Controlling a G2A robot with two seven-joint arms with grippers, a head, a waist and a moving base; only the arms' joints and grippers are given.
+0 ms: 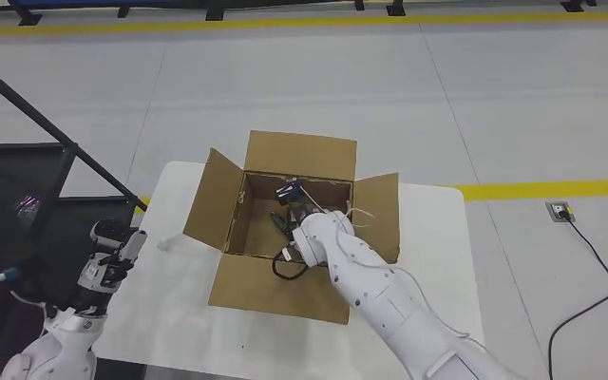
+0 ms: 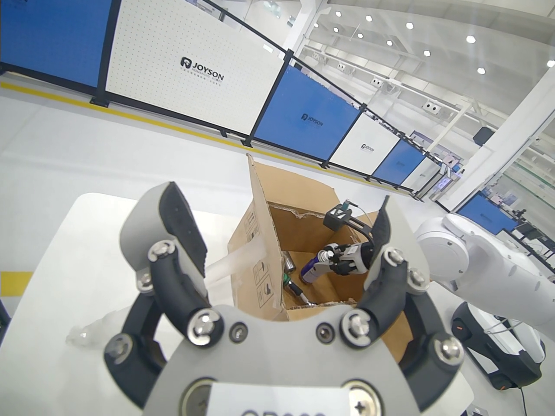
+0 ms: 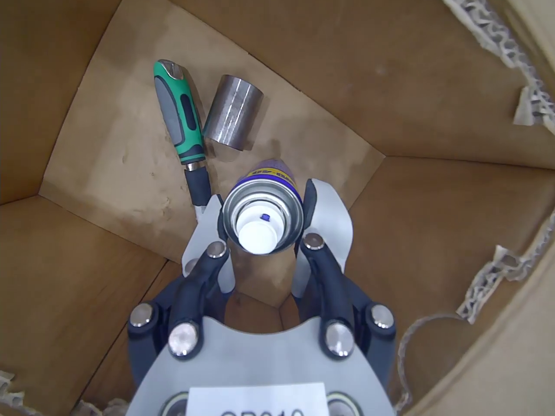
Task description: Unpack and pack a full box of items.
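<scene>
An open cardboard box [image 1: 285, 285] stands on the white table [image 1: 180, 313]. My right gripper [image 3: 262, 214] is down inside the box, shut on a blue spray can [image 3: 264, 214] with a white nozzle. On the box floor lie a green-handled screwdriver [image 3: 180, 114] and a short steel cylinder [image 3: 234, 111]. The left wrist view looks into the box [image 2: 260, 261] at the spray can [image 2: 314, 267] held by the right gripper [image 2: 334, 259]. My left gripper [image 2: 282, 235] hangs open and holds nothing, at the table's left edge, apart from the box.
The box flaps [image 1: 214, 195] stand open on all sides. A clear plastic wrapper [image 2: 93, 331] lies on the table left of the box. Black fence bars [image 1: 57, 142] stand to the left of the table.
</scene>
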